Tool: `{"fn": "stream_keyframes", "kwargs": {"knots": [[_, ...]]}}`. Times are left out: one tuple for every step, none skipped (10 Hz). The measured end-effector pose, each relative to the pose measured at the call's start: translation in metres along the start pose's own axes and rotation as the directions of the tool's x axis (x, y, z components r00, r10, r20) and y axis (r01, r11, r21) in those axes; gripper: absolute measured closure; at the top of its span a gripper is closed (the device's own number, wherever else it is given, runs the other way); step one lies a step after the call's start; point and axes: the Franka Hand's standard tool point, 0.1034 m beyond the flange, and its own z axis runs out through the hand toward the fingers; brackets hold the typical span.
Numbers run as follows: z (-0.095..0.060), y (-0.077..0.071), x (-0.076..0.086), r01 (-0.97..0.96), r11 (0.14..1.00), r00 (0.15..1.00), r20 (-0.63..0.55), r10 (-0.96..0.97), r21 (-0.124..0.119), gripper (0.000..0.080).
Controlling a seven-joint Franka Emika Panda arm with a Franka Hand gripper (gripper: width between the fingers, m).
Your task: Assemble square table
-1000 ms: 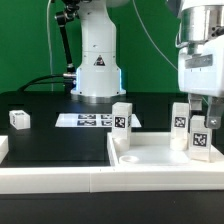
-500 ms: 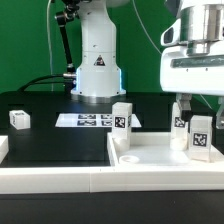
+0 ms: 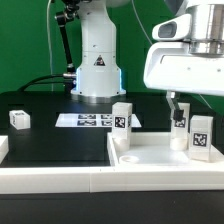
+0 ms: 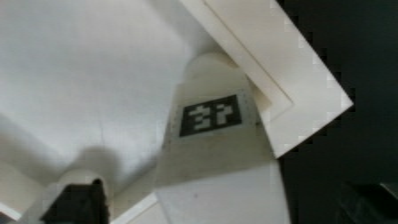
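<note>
The gripper [image 3: 190,104] hung wide open over the table top [image 3: 150,158] — three legs [image 3: 122,117] stood on it, two close below.

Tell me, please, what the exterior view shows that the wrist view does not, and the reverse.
Only the exterior view shows the robot base, the marker board and a lone leg on the black surface at the exterior view's left. Only the wrist view shows a close look at the tag of one upright leg beside a rim corner. Both show the white table top and tagged legs.
</note>
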Motion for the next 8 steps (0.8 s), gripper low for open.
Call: {"fn": "stream_keyframes", "kwargs": {"knots": [[0.0002,0.002,0.003,0.125,0.992,0.992,-0.004,-0.125,-0.002,0.0151],[0.0003,0.0013,0.0018,0.127,0.992,0.992,-0.003,-0.127,-0.002,0.0151],[0.0002,0.0013,0.0019,0.147,0.989,0.989,-0.005,-0.147,-0.004,0.0151],[0.0003,0.0018,0.0024,0.14,0.99,0.99,-0.005,-0.14,-0.004,0.0275],[0.0004,0.0019,0.0026,0.139,0.99,0.99,-0.005,-0.139,-0.005,0.0411],[0.0003,0.0019,0.0026,0.113,0.994,0.994,-0.005,-0.113,-0.004,0.0411],[0.0004,0.002,0.0027,0.106,0.994,0.994,-0.005,-0.106,-0.004,0.0506],[0.0005,0.0021,0.0027,0.067,0.998,0.998,-0.005,-0.067,-0.004,0.0506]]}}
